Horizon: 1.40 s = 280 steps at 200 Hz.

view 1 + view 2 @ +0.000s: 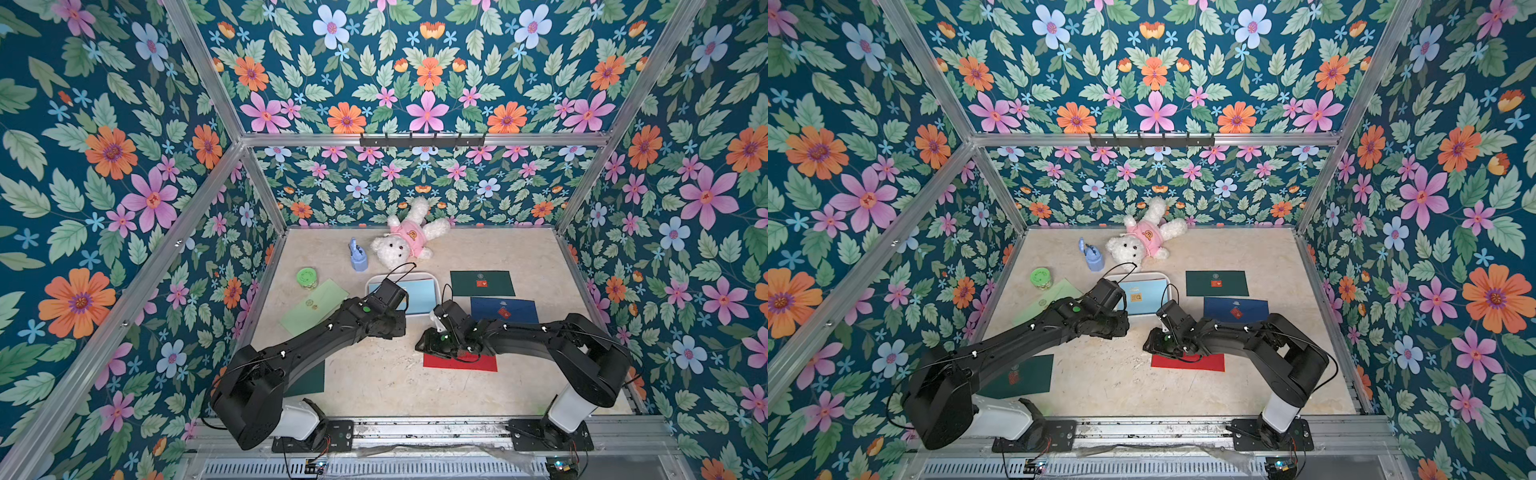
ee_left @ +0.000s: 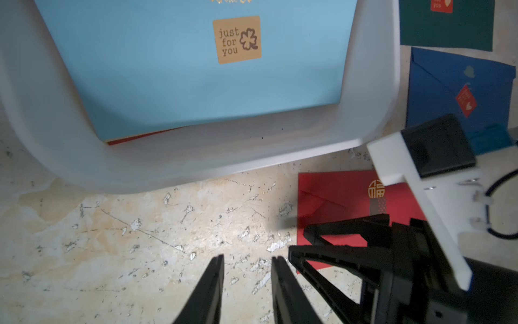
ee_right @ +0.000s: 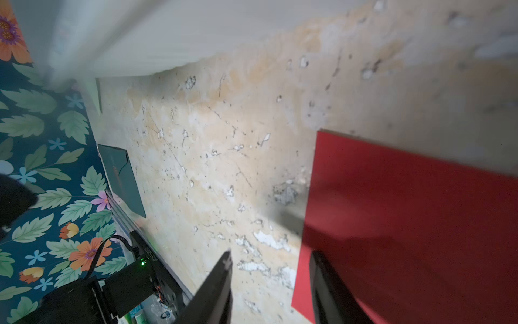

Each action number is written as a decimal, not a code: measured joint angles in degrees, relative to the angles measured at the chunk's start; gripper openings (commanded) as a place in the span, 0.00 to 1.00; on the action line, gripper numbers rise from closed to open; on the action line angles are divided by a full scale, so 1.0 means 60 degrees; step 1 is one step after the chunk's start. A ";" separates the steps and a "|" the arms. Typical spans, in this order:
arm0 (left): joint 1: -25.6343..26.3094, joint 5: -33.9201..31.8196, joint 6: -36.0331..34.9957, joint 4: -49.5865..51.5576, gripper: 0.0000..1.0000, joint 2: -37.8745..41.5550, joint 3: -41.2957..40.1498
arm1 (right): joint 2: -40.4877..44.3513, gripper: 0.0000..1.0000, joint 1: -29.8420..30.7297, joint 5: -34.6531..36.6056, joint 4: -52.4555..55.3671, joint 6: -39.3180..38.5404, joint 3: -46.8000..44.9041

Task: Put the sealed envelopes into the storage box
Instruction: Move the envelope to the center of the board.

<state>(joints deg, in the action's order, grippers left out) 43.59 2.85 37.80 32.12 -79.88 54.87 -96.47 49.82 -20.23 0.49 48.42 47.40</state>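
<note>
The white storage box [image 2: 372, 92] sits mid-table and contains a light blue envelope [image 2: 168, 70] lying flat over a red one whose edge just shows. The left gripper [image 2: 248, 261] hovers over bare table just beside the box, jaws parted and empty. The right gripper [image 3: 270, 258] has its jaws apart at the edge of the red envelope [image 3: 406, 213] on the table, one finger [image 3: 325, 277] over the paper, one beside it.
</note>
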 measured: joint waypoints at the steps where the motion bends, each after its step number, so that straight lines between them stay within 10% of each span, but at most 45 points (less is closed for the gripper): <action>1: 0.0000 0.0000 0.0004 0.0000 0.36 0.0004 -0.0007 | 0.0011 0.51 0.0000 0.0004 0.0022 -0.0004 0.0022; 122: 0.0459 0.1005 0.0375 -0.1231 0.39 -0.0423 -0.0729 | 0.4022 0.77 -0.3657 0.0987 0.3559 -0.1348 -0.1963; 134: 0.0565 0.1067 0.0368 -0.1424 0.41 -0.0634 -0.0729 | 0.4244 0.99 -0.3920 0.0998 0.3836 -0.1512 -0.2157; 280: 0.1260 0.1534 0.0142 -0.3333 0.43 -0.2685 -0.0546 | 0.3009 0.99 -0.3424 0.1202 0.3683 -0.2506 -0.1712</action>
<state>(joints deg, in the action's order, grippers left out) 51.16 12.05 38.65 12.12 -95.98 51.59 -78.41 29.28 -13.02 22.59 33.39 37.12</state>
